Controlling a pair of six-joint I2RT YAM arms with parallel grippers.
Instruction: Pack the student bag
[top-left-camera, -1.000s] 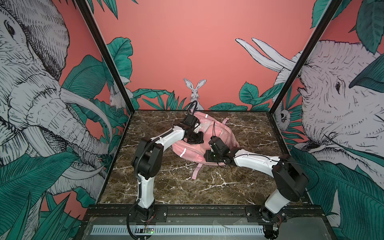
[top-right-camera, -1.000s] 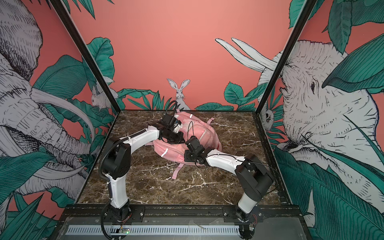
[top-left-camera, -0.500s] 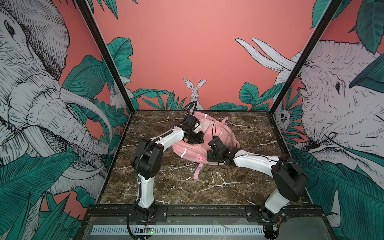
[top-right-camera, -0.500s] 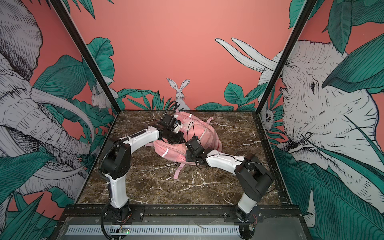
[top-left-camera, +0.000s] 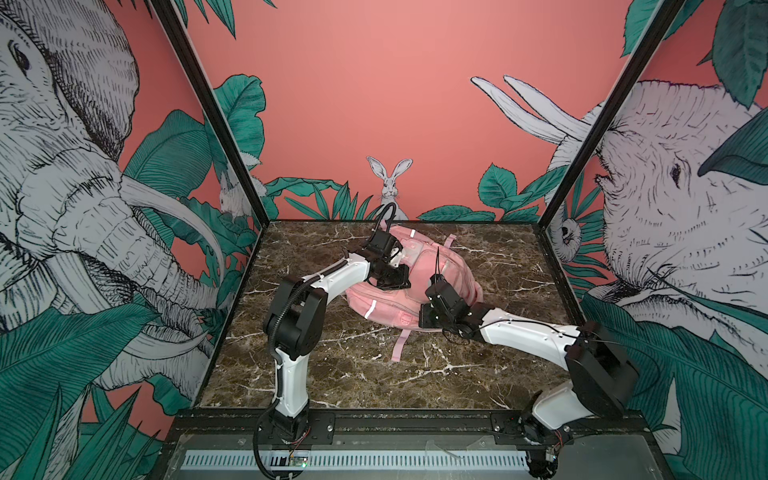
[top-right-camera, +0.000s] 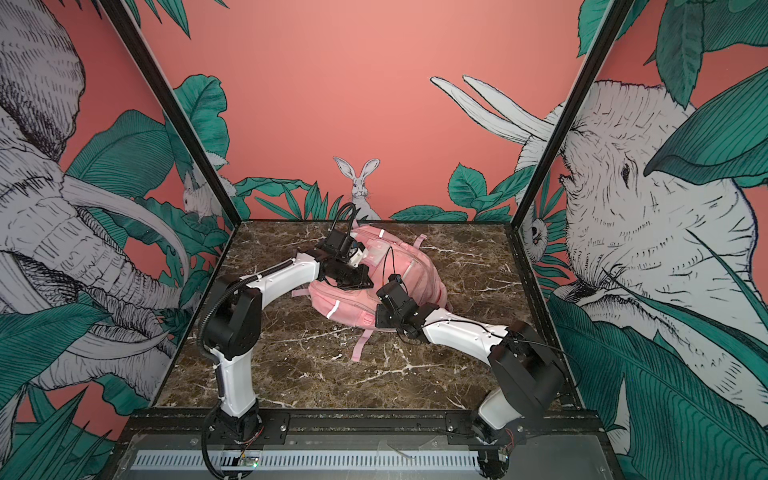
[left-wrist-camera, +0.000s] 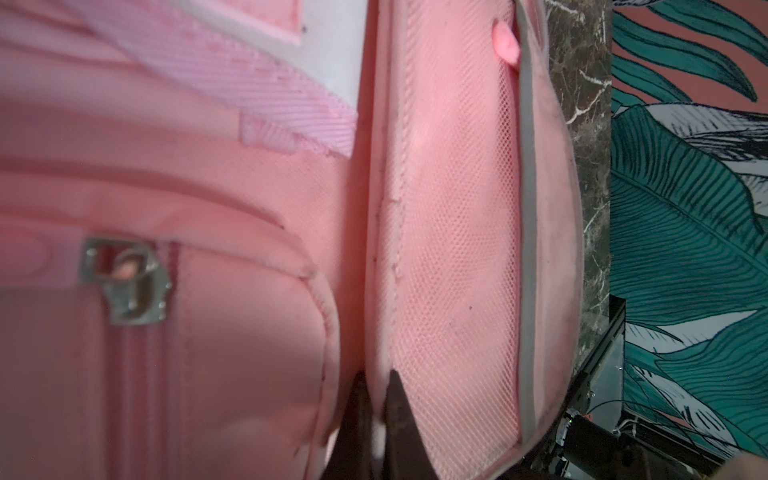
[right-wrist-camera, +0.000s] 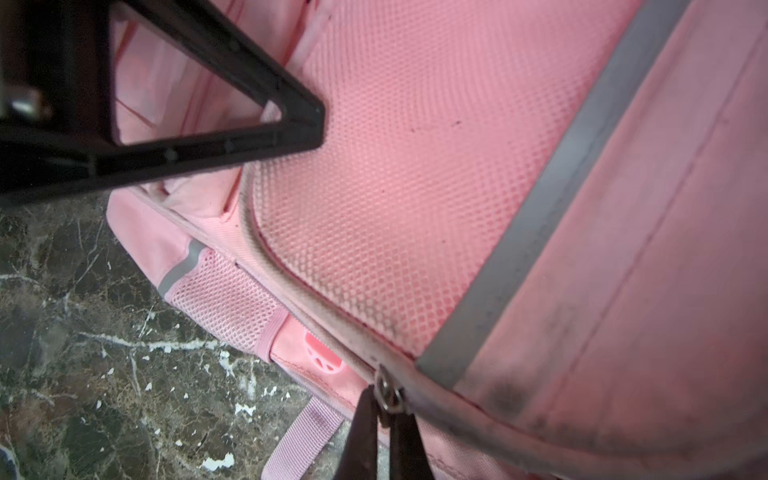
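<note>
The student bag (top-left-camera: 395, 305) is laid flat on the marble table (top-left-camera: 374, 374), towards the back, between both arms. Its pink fabric is pinched in the closed left hand (left-wrist-camera: 376, 388), while the metal zip pull (right-wrist-camera: 384, 382) at the bag's rim is clamped by the closed right hand (right-wrist-camera: 384, 409)

Both top views sit high and far from the student bag (top-left-camera: 395, 303), facing down toward it, and share the whole table (top-left-camera: 374, 374). The 2 wrist cameras press close to the student bag, each looking along its own gripper: left gripper (left-wrist-camera: 376, 386), right gripper (right-wrist-camera: 384, 411).
</note>
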